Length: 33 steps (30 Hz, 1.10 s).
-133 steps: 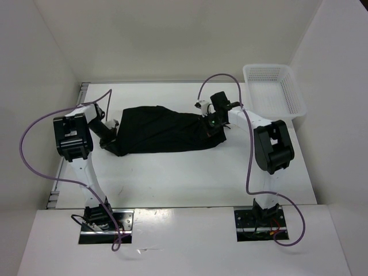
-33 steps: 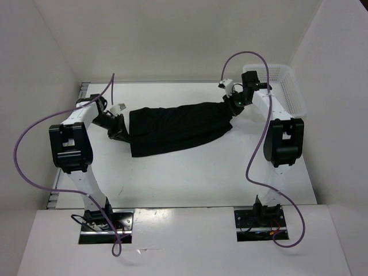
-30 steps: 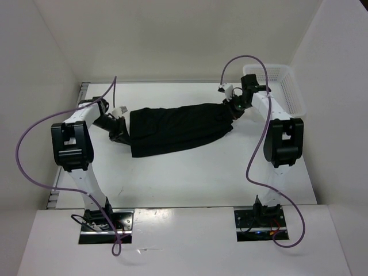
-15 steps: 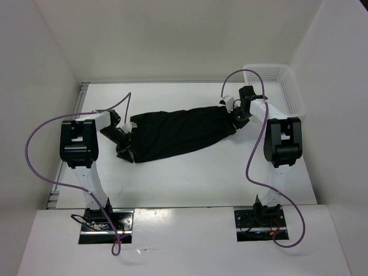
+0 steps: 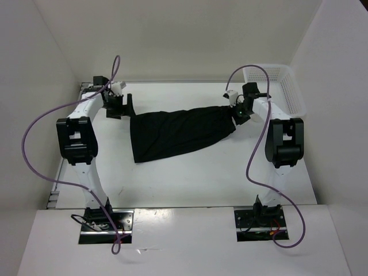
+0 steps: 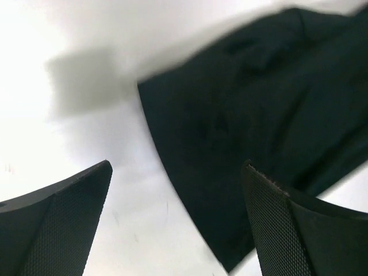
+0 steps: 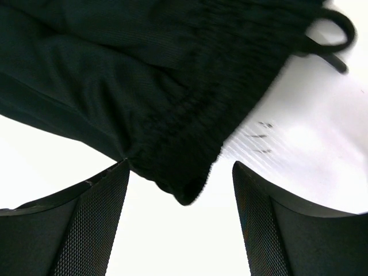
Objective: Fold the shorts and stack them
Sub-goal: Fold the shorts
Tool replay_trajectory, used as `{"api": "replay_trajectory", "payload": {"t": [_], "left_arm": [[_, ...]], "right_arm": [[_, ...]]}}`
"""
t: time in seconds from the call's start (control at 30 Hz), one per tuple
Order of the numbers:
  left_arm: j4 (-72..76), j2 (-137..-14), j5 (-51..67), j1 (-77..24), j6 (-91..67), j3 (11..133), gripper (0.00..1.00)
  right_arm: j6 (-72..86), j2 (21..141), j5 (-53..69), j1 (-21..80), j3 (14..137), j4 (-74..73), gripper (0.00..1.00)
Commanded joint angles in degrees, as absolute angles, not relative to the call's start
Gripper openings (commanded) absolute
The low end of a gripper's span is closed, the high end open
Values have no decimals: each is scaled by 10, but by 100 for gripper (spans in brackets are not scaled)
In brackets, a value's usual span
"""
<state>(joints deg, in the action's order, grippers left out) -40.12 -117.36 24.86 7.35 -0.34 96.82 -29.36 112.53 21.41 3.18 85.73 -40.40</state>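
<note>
top external view shows the left gripper [image 5: 122, 107] has let go and pulled up and back toward the table's far edge, fingers apart, while the right gripper [image 5: 238, 114], also spread, hovers at the waistband of the plain black soft-fabric shorts [image 5: 178, 129] lying mid white table [image 5: 190, 172], so a regrasp likely comes next

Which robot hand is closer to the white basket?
The right. The right gripper hovers over the waistband end of the shorts, just left of the basket. The left gripper is beyond the shorts' opposite end, much farther away.
</note>
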Motion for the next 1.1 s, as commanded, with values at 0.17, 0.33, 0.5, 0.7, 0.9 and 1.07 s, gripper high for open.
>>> {"api": "replay_trajectory", "payload": {"t": [0.17, 0.33, 0.5, 0.7, 0.9, 1.07], "left_arm": [[-331, -1283, 141, 1, 0, 1022, 100], [-324, -1296, 112, -6, 0, 1008, 100], [-313, -1290, 112, -6, 0, 996, 52], [-319, -1290, 117, -6, 0, 1008, 7], [-324, -1285, 112, -6, 0, 1020, 10], [-330, -1296, 100, -1, 0, 1038, 11]], "right_arm": [[-240, 1116, 231, 10, 843, -352, 77], [-211, 1136, 213, 10, 848, -326, 77], [-192, 1156, 220, 17, 838, -314, 77], [-168, 1177, 177, 24, 831, -285, 75], [-168, 1187, 178, 35, 806, -279, 62], [-168, 1194, 185, 48, 812, -279, 23]]}}
